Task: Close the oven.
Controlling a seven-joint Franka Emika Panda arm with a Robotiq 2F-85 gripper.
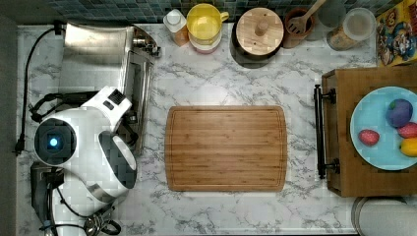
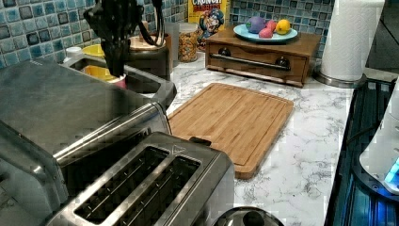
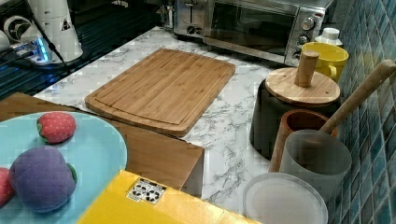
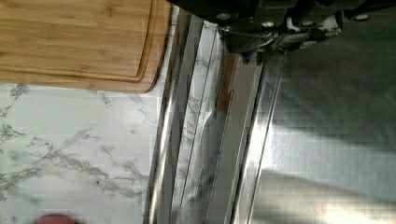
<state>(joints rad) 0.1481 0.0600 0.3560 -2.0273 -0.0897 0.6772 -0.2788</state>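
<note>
The oven (image 1: 93, 54) is a boxy steel box at the top view's left, and it also stands at the back of the right view (image 3: 261, 23). Its glass door (image 3: 250, 23) stands upright against the front, or nearly so. In the wrist view the metal bar handle (image 4: 175, 121) runs beside the shiny oven top (image 4: 327, 121). My gripper (image 2: 115, 63) hangs pointing down above the oven's front top edge, not visibly touching it. Its underside (image 4: 254, 44) sits right above the door's top edge. My arm (image 1: 83, 142) covers the oven's near half in the top view.
A two-slot toaster (image 2: 155, 188) stands beside the oven. A bamboo cutting board (image 1: 226, 147) lies mid-counter. Cups (image 1: 206, 24), a lidded black pot (image 1: 258, 34) and jars line the tiled back wall. A wooden drawer box (image 1: 344, 142) carries a blue plate of toy fruit (image 1: 366, 118).
</note>
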